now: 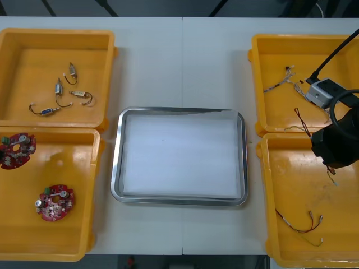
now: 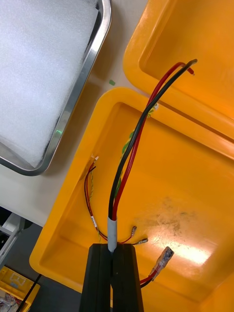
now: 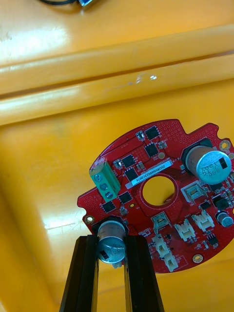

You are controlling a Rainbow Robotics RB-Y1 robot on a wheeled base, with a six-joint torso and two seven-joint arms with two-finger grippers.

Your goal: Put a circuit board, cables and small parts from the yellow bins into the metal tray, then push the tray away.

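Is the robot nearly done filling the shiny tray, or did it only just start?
Just started. Done: nothing; the metal tray holds only its white lining. In hand: the right gripper is shut on a red and black cable over a yellow bin; the left gripper is shut on a circuit board. Left: getting those and small metal parts into the tray, then pushing it away.

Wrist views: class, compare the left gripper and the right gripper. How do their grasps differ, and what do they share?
The left gripper clamps a metal cylinder on a round red circuit board; the right gripper clamps a red and black cable. The left gripper's fingers stand apart by the cylinder's width; the right gripper's fingers are almost together. Both are shut on a task item, with black fingers.
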